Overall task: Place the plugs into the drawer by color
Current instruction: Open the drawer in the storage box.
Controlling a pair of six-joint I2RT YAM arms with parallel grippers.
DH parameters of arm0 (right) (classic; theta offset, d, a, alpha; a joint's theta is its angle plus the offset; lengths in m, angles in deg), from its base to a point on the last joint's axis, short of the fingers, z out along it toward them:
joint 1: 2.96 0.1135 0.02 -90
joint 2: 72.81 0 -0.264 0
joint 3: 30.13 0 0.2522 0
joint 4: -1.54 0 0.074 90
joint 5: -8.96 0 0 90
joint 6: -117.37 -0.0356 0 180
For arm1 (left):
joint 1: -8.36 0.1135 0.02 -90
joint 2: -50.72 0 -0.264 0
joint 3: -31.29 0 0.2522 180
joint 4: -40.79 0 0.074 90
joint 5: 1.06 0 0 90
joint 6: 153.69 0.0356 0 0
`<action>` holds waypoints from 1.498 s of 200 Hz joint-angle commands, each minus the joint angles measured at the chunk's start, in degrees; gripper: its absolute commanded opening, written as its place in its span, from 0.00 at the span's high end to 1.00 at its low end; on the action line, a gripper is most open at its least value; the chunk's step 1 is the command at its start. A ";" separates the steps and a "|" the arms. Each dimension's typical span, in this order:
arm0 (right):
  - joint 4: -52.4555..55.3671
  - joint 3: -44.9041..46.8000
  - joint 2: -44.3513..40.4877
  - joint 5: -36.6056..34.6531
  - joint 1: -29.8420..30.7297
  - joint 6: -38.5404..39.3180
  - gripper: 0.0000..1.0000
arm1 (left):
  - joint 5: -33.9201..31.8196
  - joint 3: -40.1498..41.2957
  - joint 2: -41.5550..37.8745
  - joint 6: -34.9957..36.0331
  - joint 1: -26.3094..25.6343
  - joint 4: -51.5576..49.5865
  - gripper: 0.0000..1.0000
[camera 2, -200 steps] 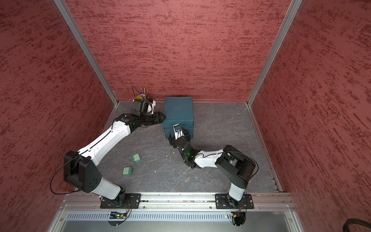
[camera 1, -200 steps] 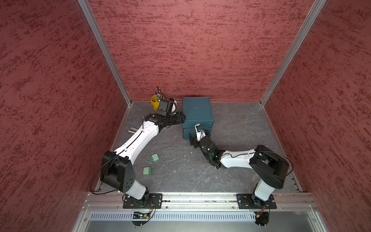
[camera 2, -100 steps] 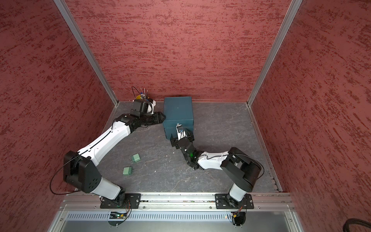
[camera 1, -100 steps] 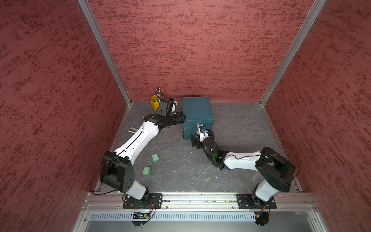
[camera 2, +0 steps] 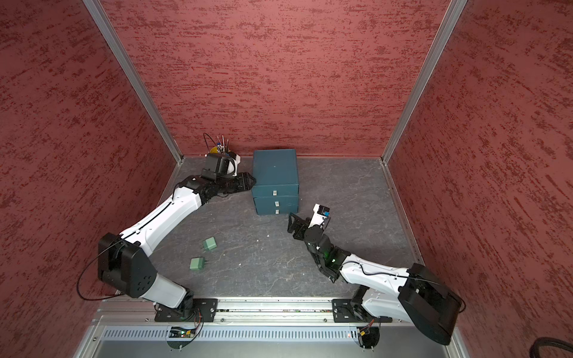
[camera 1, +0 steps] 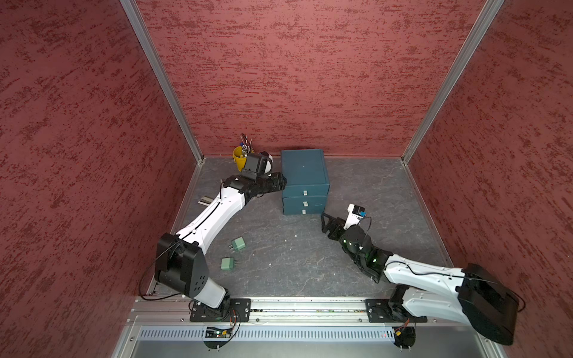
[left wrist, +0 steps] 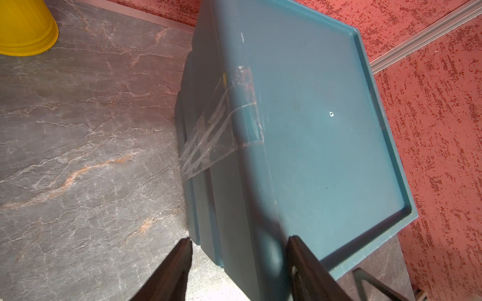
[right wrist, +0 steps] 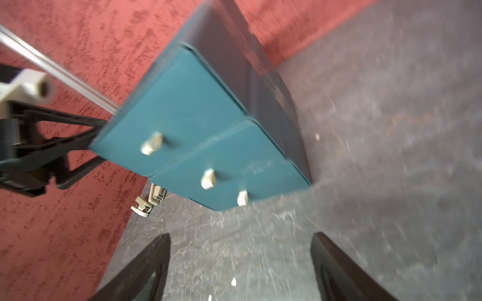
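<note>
both top views show a green plug (camera 1: pixel 238 243) and a second green plug (camera 1: pixel 228 263) loose on the counter (camera 1: pixel 279 279) near the left arm (camera 1: pixel 214 217), well apart from the drawer unit (camera 1: pixel 304 167); neither wrist view catches them. left wrist view adds clear tape (left wrist: pixel 208 138) on the unit's side. three drawers (right wrist: pixel 177 114), all shut, three pale knobs (right wrist: pixel 152 146). left tool (camera 1: pixel 280 182) straddles the unit's top edge, jaws partly apart, can't tell if it pinches. right tool (camera 1: pixel 324 223) gapes wide, empty, just off the front corner, open counter between the arms.
</note>
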State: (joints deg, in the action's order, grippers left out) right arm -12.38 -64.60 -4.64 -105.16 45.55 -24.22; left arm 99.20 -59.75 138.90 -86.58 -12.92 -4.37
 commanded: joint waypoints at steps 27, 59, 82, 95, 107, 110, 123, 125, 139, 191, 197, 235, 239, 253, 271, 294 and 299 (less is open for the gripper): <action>-19.56 0.60 12.84 15.00 -4.43 -11.64 0.30 | -1.11 -0.60 0.04 -0.40 0.41 -4.02 0.39; -32.59 -1.21 26.86 19.40 -5.53 -14.43 0.40 | -1.01 -1.49 0.49 0.20 0.65 -4.73 0.38; -39.30 -2.87 35.19 20.04 -5.54 -16.09 0.43 | -1.10 -1.58 0.57 0.63 0.85 -5.01 0.38; -45.33 -2.71 39.54 19.88 -5.54 -16.79 0.43 | -1.07 -1.54 0.52 0.76 1.04 -5.03 0.39; -47.83 -3.48 42.13 20.47 -5.53 -17.21 0.43 | -0.97 -1.50 0.54 0.92 1.09 -5.10 0.38; -47.97 -3.74 42.60 20.59 -5.53 -17.20 0.43 | -1.03 -1.49 0.58 0.92 1.07 -5.16 0.39; -47.72 -4.95 44.00 21.10 -5.54 -17.44 0.43 | -1.03 -1.48 0.59 1.01 1.08 -5.10 0.39; -47.77 -5.09 44.21 21.04 -5.53 -17.43 0.43 | -1.01 -1.48 0.57 0.99 1.09 -5.13 0.38; -49.32 -5.41 45.42 20.54 -5.65 -17.40 0.44 | -1.10 -1.48 0.62 1.05 1.06 -5.03 0.39; -52.15 -7.96 48.91 19.80 -6.57 -18.14 0.50 | -1.13 -1.27 0.56 1.10 1.06 -4.89 0.39; -52.59 -8.16 49.41 19.64 -6.75 -18.68 0.54 | -1.13 -1.21 0.46 1.08 1.06 -4.83 0.39; -52.37 -10.35 50.46 19.58 -7.38 -18.52 0.58 | -1.24 -0.79 0.31 1.31 1.06 -4.71 0.39; -52.20 -10.48 50.43 19.45 -7.47 -18.60 0.58 | -1.25 -0.76 0.23 1.28 1.11 -4.65 0.39; -51.70 -11.09 50.62 19.54 -7.64 -18.53 0.59 | -1.38 -0.61 0.03 1.27 1.06 -4.60 0.39; -50.69 -11.86 50.83 19.64 -7.75 -18.45 0.60 | -1.39 -0.45 -0.27 1.36 1.06 -4.58 0.39; -49.69 -12.50 50.90 19.55 -7.82 -18.43 0.62 | -1.48 -0.25 -0.53 1.45 1.06 -4.49 0.39; -49.27 -12.67 50.93 19.59 -7.82 -18.49 0.63 | -1.47 -0.19 -0.49 1.41 1.06 -4.46 0.39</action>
State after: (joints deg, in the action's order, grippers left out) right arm -62.39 -76.21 45.39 -85.32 38.28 -42.71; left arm 99.37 -60.47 138.90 -86.73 -12.79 -5.75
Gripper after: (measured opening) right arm 0.383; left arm 0.613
